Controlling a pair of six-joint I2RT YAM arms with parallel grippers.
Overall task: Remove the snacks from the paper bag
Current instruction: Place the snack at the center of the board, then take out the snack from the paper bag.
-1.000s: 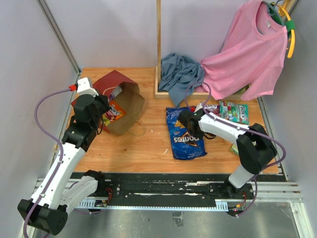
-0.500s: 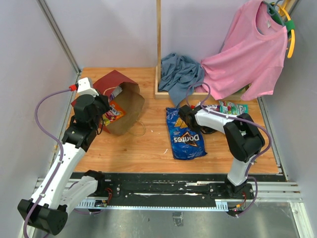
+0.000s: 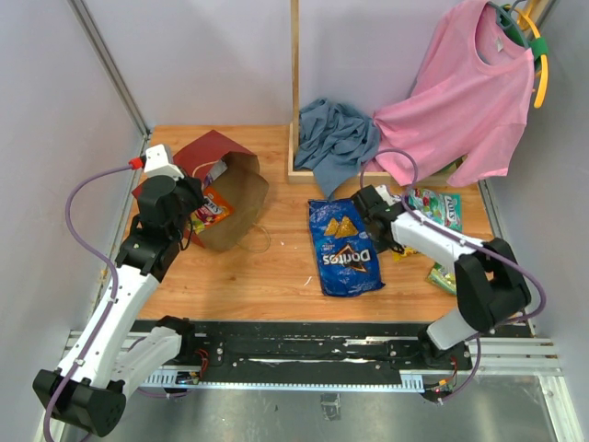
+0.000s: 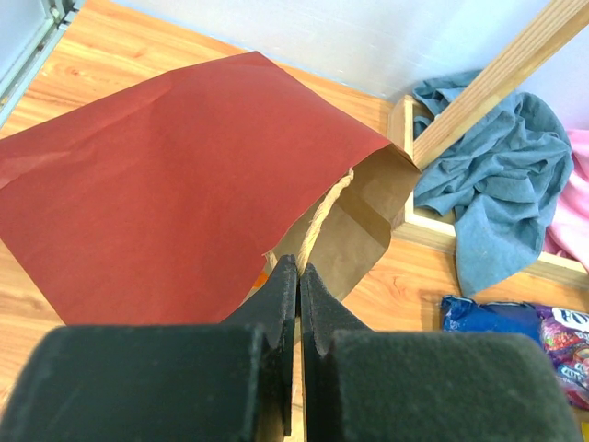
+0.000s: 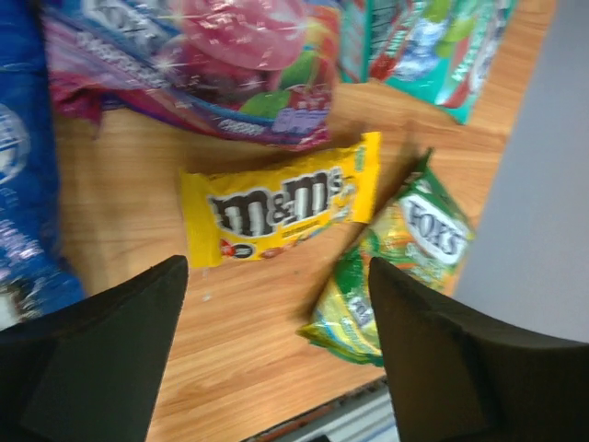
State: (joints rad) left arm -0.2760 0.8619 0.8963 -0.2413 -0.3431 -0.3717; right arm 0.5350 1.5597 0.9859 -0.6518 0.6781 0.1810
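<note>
We read "Doritos" in pale letters on the blue chip bag (image 3: 345, 258) lying on the desk. In the right wrist view, the yellow packet (image 5: 281, 207) carries "m&m's" in dark letters, and the green packet (image 5: 396, 267) beside it shows "FOX'S" on a white patch. The purple packet (image 5: 212, 55) and the teal packet (image 5: 433, 46) bear print too blurred for us to read.

place: robot lab cell | signs: plain lilac walls (image 3: 212, 55) far beyond left gripper (image 4: 296, 269); wooden tabletop (image 3: 276, 276) under it; metal mounting rail (image 3: 322, 354) well behind it, carrying both arms
</note>
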